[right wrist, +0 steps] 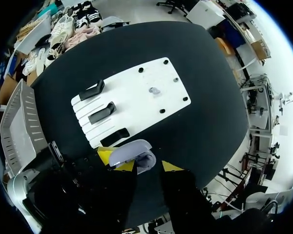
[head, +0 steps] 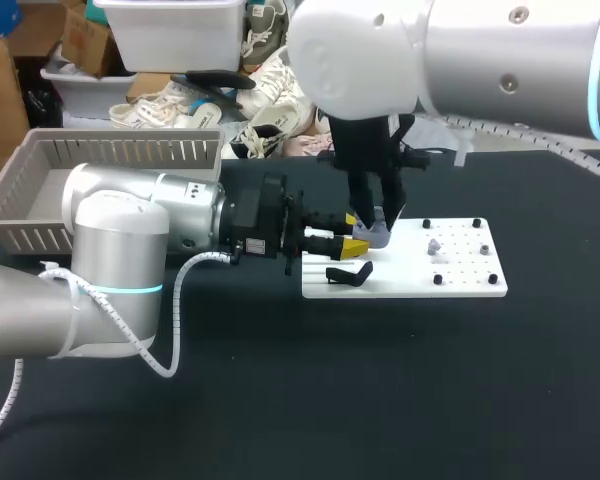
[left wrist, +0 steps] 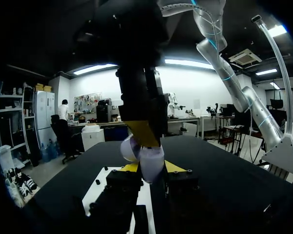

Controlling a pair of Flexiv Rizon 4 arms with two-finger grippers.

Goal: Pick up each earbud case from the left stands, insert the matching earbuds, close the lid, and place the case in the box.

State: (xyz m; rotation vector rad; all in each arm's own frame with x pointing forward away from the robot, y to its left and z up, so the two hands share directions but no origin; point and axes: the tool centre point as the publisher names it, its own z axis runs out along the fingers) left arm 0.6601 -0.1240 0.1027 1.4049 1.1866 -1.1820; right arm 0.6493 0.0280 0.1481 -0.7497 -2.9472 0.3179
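Lavender and rounded, the earbud case sits above the near-left corner of the white board, off the stands and held in the air between the two arms. Its lid looks swung open, so that two pale shells show side by side in the left wrist view.

The left gripper reaches in level from the left. Its yellow tips press the earbud case from both sides, closed on the lower shell with only the case's width between them.

The right gripper comes straight down from above and meets the earbud case at its top. In the left wrist view one of its yellow tips lies against the upper shell. The right gripper is not clamped on the case but opening around it.

The white board lies flat on the black bench. Three black stands stand in a row along its left part, none of them with a case on it. A small pale earbud rests among the pegs on the board's right part, well apart from the grippers.

A grey slatted basket sits at the bench's far-left corner, behind the left arm.
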